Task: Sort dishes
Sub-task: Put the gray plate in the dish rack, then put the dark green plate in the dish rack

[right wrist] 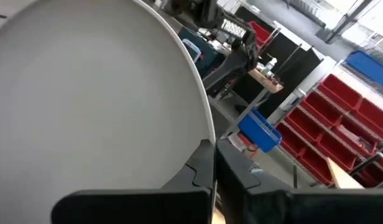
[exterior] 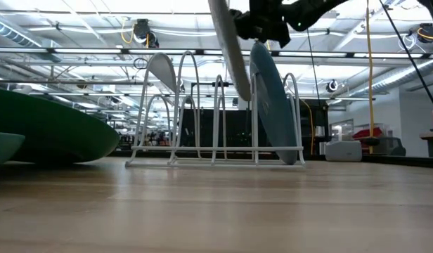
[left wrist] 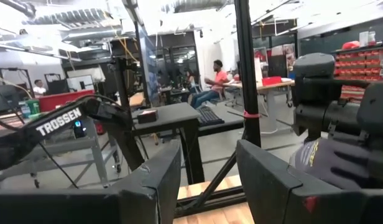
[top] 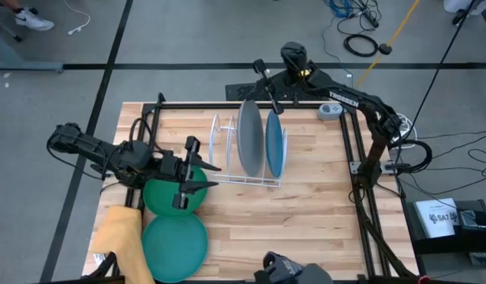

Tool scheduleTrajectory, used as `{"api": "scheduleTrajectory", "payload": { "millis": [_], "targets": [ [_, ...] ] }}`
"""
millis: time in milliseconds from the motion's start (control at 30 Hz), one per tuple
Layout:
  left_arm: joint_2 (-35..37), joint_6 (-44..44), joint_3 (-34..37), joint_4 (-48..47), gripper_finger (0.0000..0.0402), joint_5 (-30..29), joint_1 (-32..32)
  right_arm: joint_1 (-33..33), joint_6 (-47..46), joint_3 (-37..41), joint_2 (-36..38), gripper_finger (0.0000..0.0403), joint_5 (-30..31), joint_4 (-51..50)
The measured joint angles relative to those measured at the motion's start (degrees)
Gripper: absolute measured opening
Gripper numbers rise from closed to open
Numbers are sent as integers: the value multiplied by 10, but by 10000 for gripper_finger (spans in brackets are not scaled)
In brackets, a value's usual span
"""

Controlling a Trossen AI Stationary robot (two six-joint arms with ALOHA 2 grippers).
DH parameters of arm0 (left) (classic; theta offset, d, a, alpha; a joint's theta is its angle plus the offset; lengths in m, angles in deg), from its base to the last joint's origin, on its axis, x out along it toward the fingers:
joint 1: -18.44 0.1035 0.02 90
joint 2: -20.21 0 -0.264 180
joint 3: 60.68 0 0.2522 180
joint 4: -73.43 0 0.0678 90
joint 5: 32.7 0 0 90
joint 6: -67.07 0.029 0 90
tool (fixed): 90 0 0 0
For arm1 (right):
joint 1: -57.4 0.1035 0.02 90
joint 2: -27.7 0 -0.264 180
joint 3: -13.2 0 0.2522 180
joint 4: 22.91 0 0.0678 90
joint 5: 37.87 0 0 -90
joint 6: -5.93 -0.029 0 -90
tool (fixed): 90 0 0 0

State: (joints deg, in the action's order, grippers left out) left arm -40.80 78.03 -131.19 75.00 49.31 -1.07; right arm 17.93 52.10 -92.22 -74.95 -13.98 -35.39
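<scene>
Four plates are counted. The blue plate point(top: 274, 144) stands on edge in the one white rack point(top: 227, 170). The grey plate's rim is clamped by the right pincer point(top: 268, 101). The dark green plate point(top: 160, 197) and teal plate point(top: 174, 244) lie flat on the bench point(top: 306, 229), below the left pincer point(top: 197, 167), whose fingers are held apart.

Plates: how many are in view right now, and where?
4: grey plate in the right pincer at the rack, blue plate racked, dark green plate and teal plate on the table.
</scene>
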Motion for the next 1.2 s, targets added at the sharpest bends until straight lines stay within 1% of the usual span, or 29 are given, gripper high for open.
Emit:
{"api": "scheduleTrajectory", "payload": {
  "millis": [167, 467, 633, 933, 1200],
  "targets": [
    [4, 5, 0, -19, 157, 0, 0, -6, 9, 0, -15, 0, -2, 0],
    [9, 5, 0, -22, 157, -3, 14, -10, 24, 0, -11, 6, -1, -46],
    [9, -1, 0, -27, 157, -3, 21, -10, 27, 0, -10, 34, 0, -65],
    [9, -1, 0, -26, 157, -3, 21, -11, 25, 0, -9, 93, 1, -66],
    [9, -1, 0, -26, 157, -3, 21, -7, 30, 0, 5, 123, 1, -97]
  ]
}}
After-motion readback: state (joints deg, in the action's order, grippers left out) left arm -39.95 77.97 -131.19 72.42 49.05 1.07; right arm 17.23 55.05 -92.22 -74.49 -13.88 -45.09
